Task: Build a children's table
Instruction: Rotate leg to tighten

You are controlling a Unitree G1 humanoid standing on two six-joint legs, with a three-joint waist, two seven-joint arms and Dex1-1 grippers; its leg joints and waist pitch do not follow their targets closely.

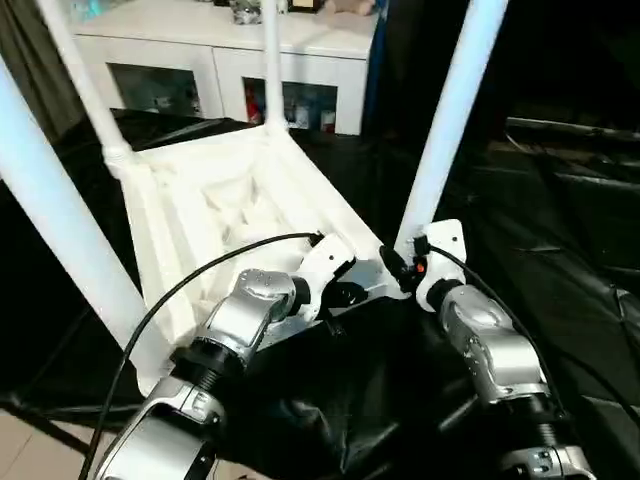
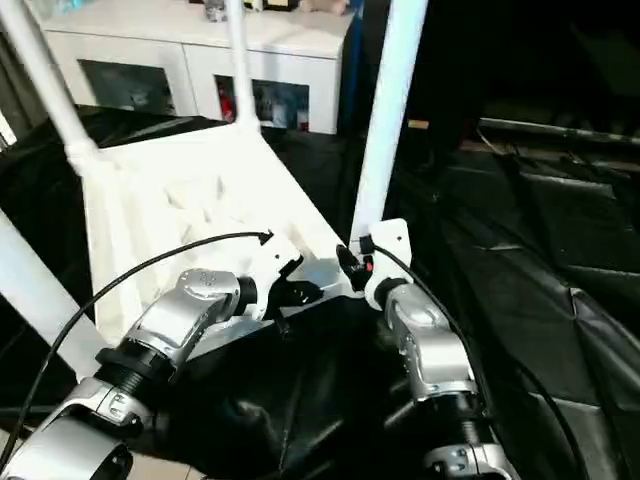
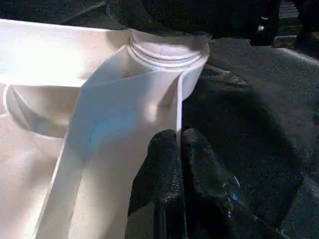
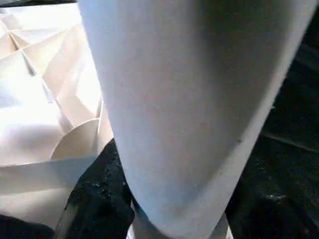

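The children's table lies upside down on black cloth, its ribbed white underside (image 1: 200,215) facing up. Four white legs stand in its corners; the near right leg (image 1: 455,110) rises beside my right wrist. My left gripper (image 3: 178,139) is shut, its black fingers (image 3: 159,169) pinching the thin rim wall just short of the round near right corner socket (image 3: 169,50). My right gripper (image 1: 405,268) sits at the base of the near right leg, which runs between its jaws. One black finger (image 4: 99,199) presses against that leg (image 4: 179,109); the other finger is hidden behind it.
A white glass-door cabinet (image 1: 230,60) stands behind the table. Black cloth (image 1: 540,230) covers the floor around it, creased and rumpled to the right. The near left leg (image 1: 60,220) slants up close to my left arm.
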